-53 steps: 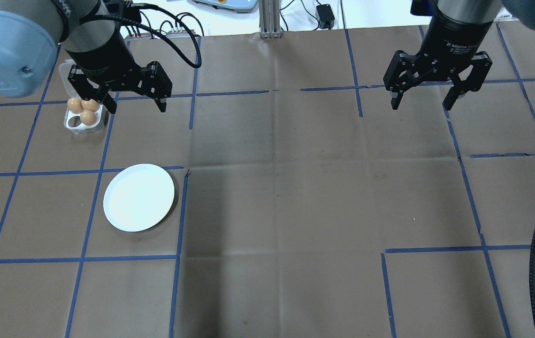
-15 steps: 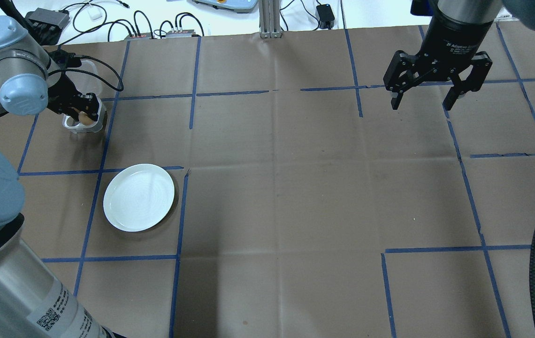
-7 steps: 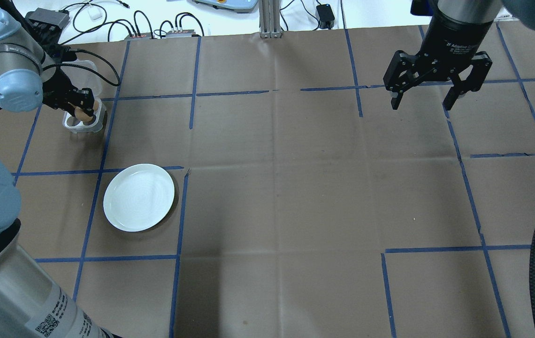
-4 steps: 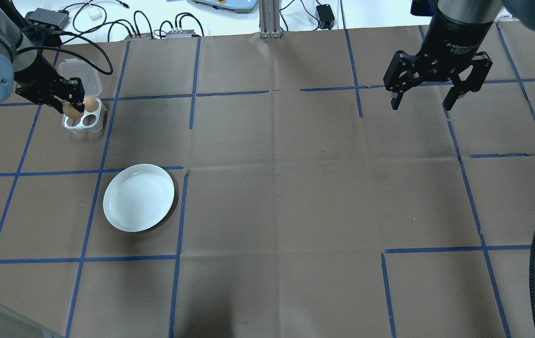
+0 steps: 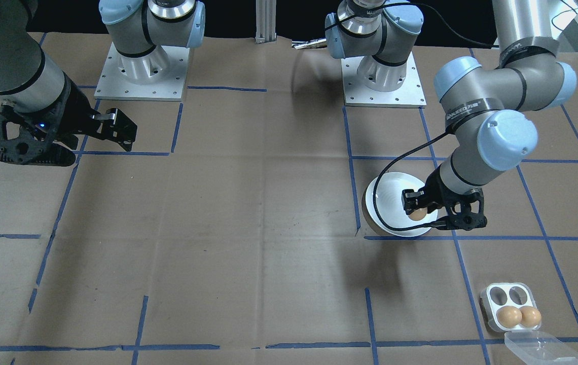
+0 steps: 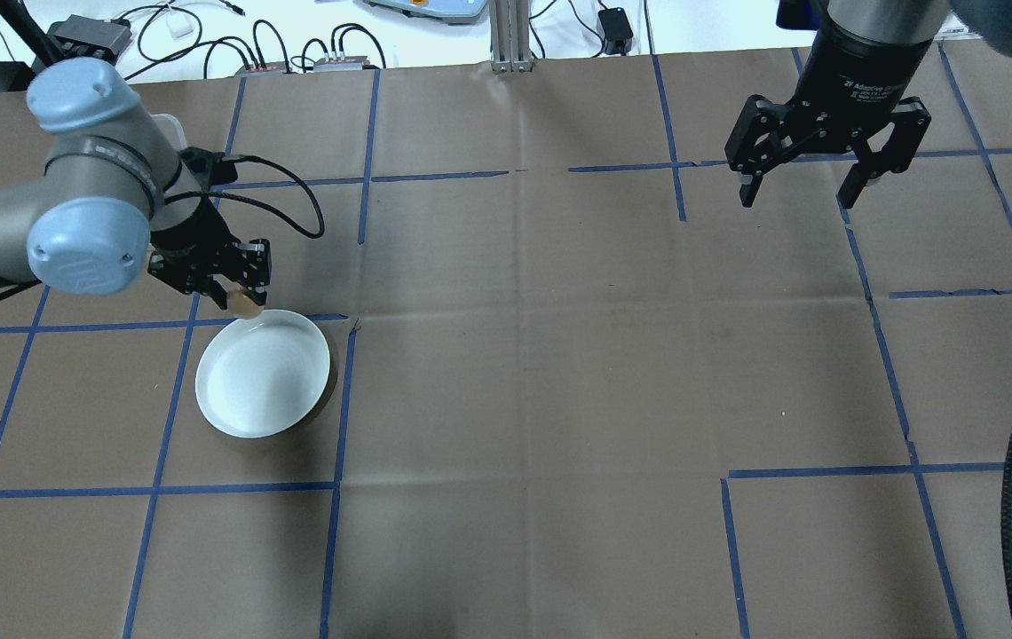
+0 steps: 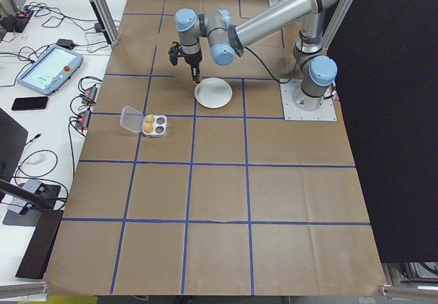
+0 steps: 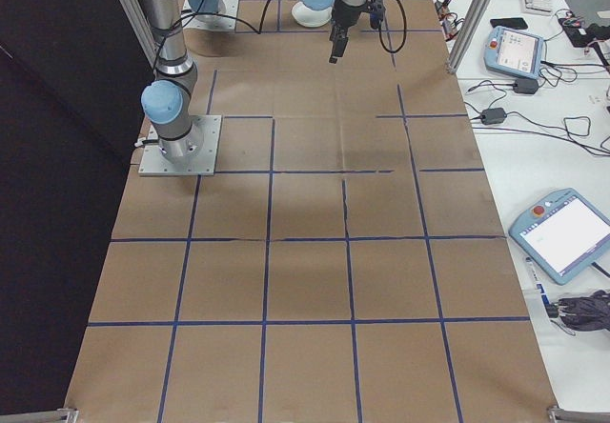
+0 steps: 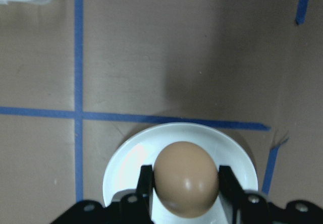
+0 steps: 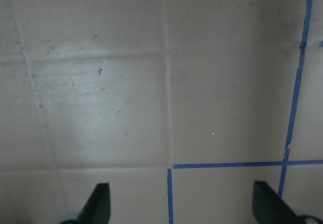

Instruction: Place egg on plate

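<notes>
The left end effector (image 5: 419, 212) has its two fingers closed on a brown egg (image 9: 186, 178), gripping it by its sides. In the left wrist view the egg hangs above the white plate (image 9: 126, 163), over the part of the plate nearest the egg tray; whether it touches the plate cannot be told. From overhead the egg (image 6: 247, 307) sits right at the plate's (image 6: 263, 373) far rim. The plate rests on the brown paper-covered tabletop (image 6: 524, 355), beside a crossing of blue tape lines.

The small white egg tray (image 5: 510, 306) stands well apart from the plate (its clear lid (image 5: 542, 349) lies open flat next to it). Two brown eggs (image 5: 519, 316) fill the two holes beside the lid, and the other two holes are bare.

The right end effector (image 6: 830, 169) hangs above bare tabletop on the other side, its fingers spread wide with nothing between them.
</notes>
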